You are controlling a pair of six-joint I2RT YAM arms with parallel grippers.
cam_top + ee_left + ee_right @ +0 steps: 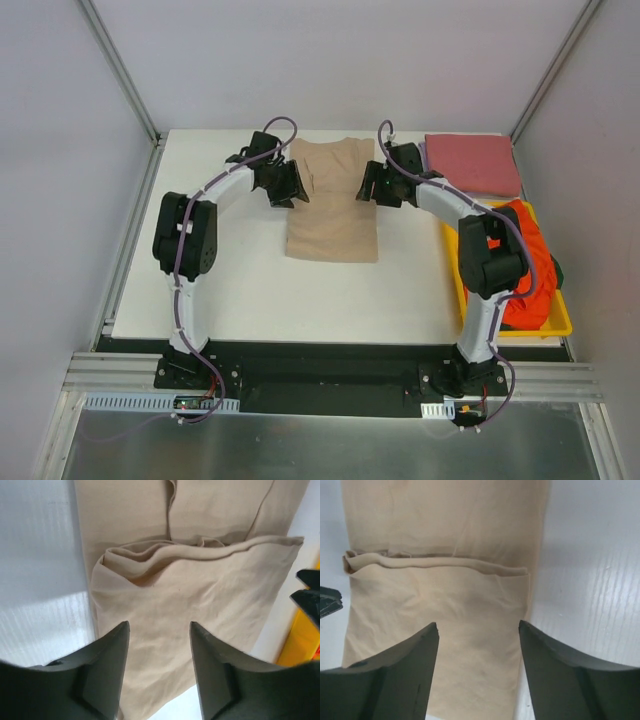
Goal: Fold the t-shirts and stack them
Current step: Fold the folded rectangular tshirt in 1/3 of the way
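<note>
**Both grippers open over the tan shirt, mid-desk**

Starting at the left: the left arm (185, 240) arches up from its base and curls in toward the middle of the white desk (230, 290). The left gripper (287, 190) sits at the far left edge of the tan t-shirt (332, 215). In the left wrist view its two dark fingers (107, 665) stand well apart with nothing pinched between them. That gripper is open, and only tan cloth shows in the gap.

To the centre now. The tan t-shirt lies flat in the middle of the desk, neckline toward the far side, its sides tucked in so it reads as a long panel. Both wrist views show a second layer of the same cloth lying on top, with a soft, slightly rumpled edge running straight across the shirt.

Across to the right gripper (368, 188), mirroring its partner at the shirt's far right edge. In the right wrist view the fingers (555, 670) are spread wide and hold nothing, so it is open too. The two grippers face each other across the shirt.

Further right, a pink-red t-shirt (472, 163) lies as a neat flat rectangle in the far right corner of the desk, well apart from the tan one. Nearer along that right edge is the yellow tray (555, 325), with the orange-red t-shirt (530, 250) bunched up inside it, partly hidden behind the right arm (490, 260).
</note>
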